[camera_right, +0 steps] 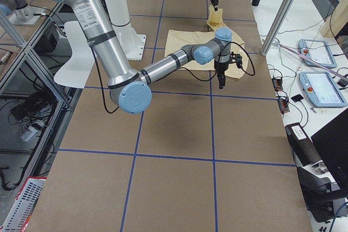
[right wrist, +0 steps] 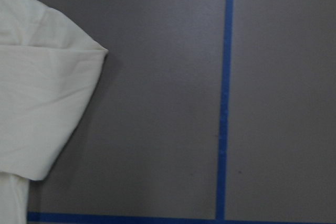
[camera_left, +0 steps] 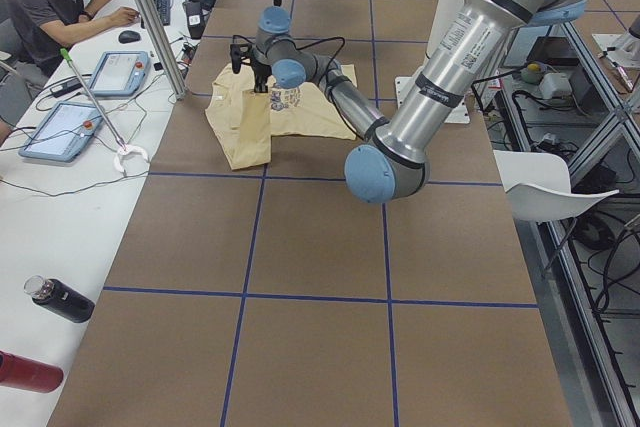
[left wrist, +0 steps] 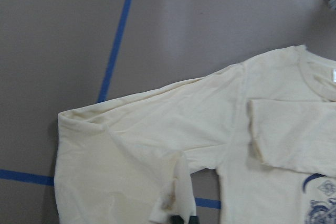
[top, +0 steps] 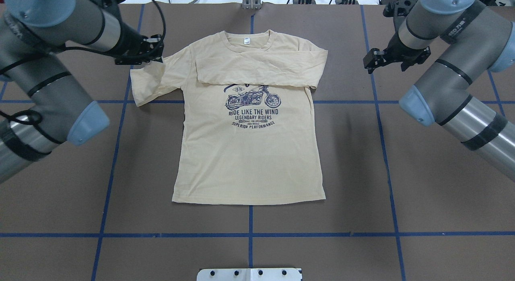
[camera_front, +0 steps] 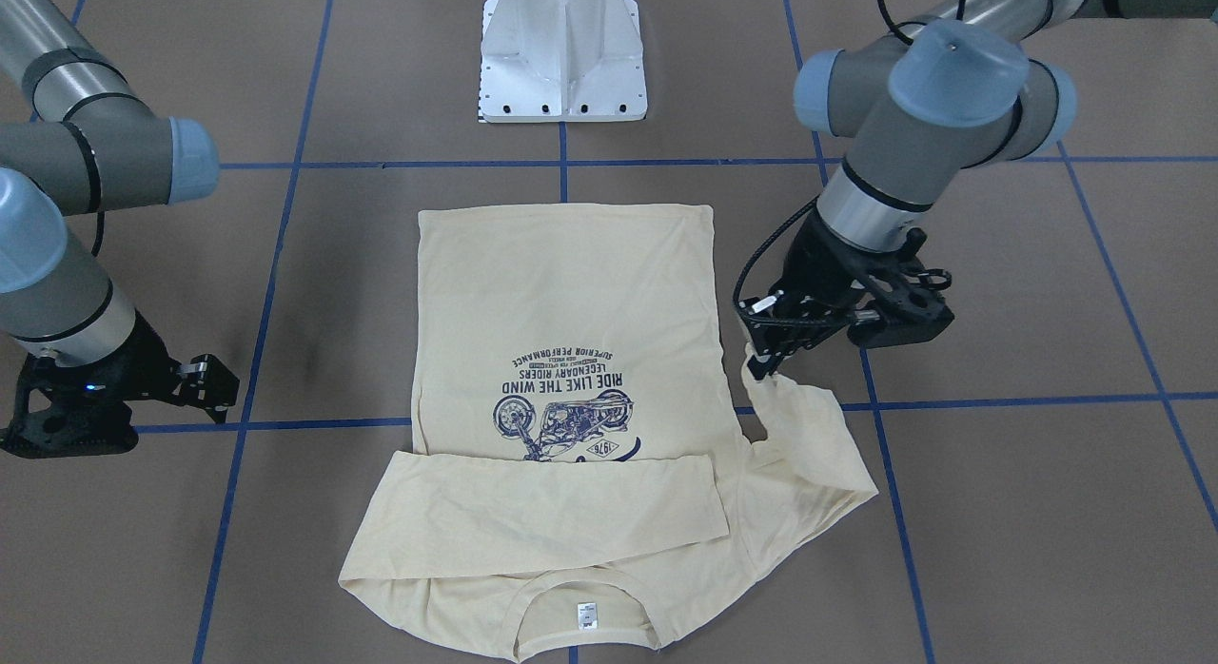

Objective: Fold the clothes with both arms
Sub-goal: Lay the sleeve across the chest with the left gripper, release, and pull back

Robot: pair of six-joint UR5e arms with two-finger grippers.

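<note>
The left arm (top: pixel 52 91) reaches forward, wrist angled down, and the left gripper (camera_front: pixel 766 360) is pinched tight on a sleeve cuff of the T-shirt (top: pixel 249 160). The right arm (top: pixel 454 87) bends at the elbow. The right gripper (camera_front: pixel 214 383) hangs low, jaws apart, holding nothing.

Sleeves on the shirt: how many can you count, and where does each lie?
2. One sleeve lies folded across the chest; the other sleeve juts out on the robot's left, its end lifted in the left gripper. None seems hidden.
</note>
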